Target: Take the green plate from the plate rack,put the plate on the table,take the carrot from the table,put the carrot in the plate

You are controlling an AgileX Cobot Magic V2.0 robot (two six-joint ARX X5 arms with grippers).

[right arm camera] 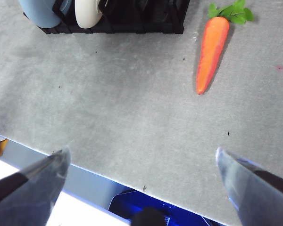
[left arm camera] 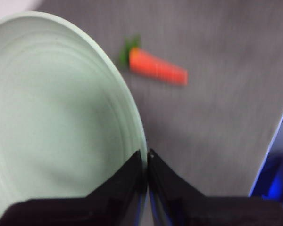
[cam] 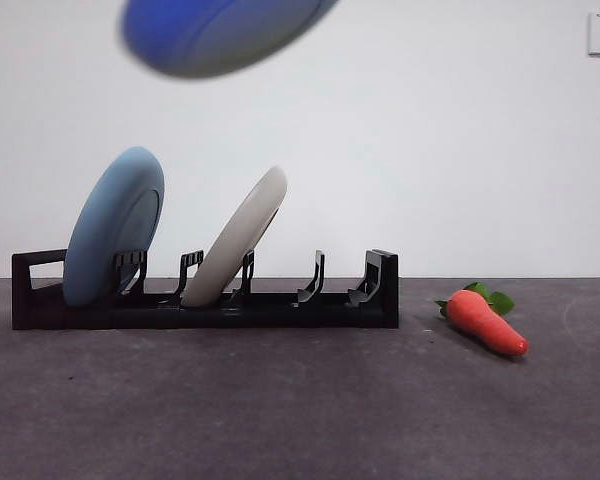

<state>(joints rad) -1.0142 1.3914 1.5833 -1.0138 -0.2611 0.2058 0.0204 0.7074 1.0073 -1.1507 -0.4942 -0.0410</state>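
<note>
**Two plates in the rack, green plate aloft in the left gripper**

Front view: the plate rack (cam: 205,295) stands on the table (cam: 300,410), left of centre, holding a light blue plate (cam: 113,225) near its left end and a cream-white plate (cam: 237,235) leaning in a middle slot; the slots to the right stand bare. The carrot (cam: 485,318) lies on the table to the right of the rack, well apart from it, leaves toward the rack and tip pointing right and nearer. High at the top edge, a blurred, shadowed round plate (cam: 220,30) hangs in the air above the rack.

Left wrist view: the left gripper (left arm camera: 145,157) has its jaws pinched together on the rim of the green plate (left arm camera: 56,117), which it holds clear of the table. The carrot (left arm camera: 156,68) lies on the table beyond the plate's edge, not touching it.

Right wrist view: the right gripper (right arm camera: 141,165) hovers with jaws spread wide and nothing between them, over the table's near edge. The carrot (right arm camera: 213,49) lies farther out and to the right, well apart from it, beside the rack's right end (right arm camera: 132,19).
</note>
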